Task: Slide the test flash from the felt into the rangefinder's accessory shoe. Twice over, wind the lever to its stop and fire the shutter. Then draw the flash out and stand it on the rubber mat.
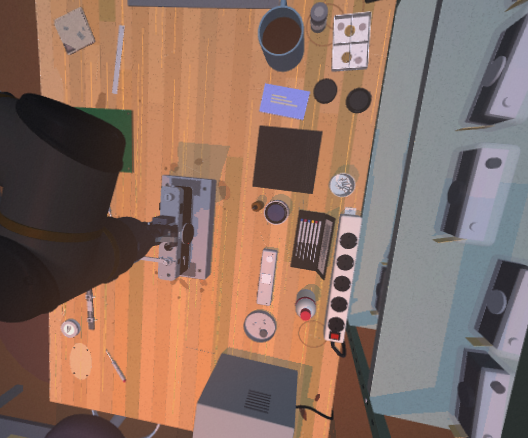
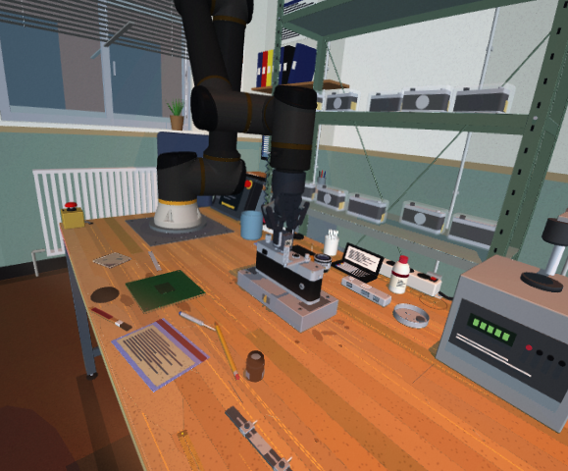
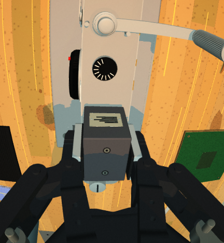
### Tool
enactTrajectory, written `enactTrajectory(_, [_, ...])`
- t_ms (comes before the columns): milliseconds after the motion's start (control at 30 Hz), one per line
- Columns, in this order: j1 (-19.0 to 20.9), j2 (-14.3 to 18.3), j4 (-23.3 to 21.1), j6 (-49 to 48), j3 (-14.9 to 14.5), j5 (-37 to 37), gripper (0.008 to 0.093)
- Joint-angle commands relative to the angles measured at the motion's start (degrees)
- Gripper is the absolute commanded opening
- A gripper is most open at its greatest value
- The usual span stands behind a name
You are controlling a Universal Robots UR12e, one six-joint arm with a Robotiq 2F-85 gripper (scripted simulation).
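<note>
The foot of the test flash (image 3: pixel 106 145) is hidden where it meets the top plate of the rangefinder (image 2: pixel 289 274), and I cannot tell how deep it sits in the accessory shoe. The flash is a small grey block with a printed label, and my gripper (image 3: pixel 106 155) is clamped around it from above the camera (image 1: pixel 187 232). The rangefinder stands in a grey cradle mid-bench. Its wind lever (image 3: pixel 172 32) sticks out sideways from the top plate, beyond a black dial (image 3: pixel 104 68). The black rubber mat (image 1: pixel 287 159) lies flat towards the shelving.
Behind the camera stands a green shelf rack (image 2: pixel 426 152) of boxed cameras. A green circuit board (image 2: pixel 165 290) lies on the arm's side. A blue mug (image 1: pixel 281 37), power strip (image 1: pixel 342 280), bottle (image 2: pixel 399 275) and grey tester box (image 2: pixel 517 334) sit around the bench.
</note>
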Motion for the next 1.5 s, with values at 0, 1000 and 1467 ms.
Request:
enactTrajectory(0, [0.01, -0.03, -0.02, 0.0, -0.05, 0.02, 0.0152])
enactTrajectory(1000, [0.01, -0.03, -0.02, 0.0, -0.05, 0.02, 0.0452])
enactTrajectory(1467, [0.01, -0.03, -0.02, 0.0, -0.05, 0.02, 0.058])
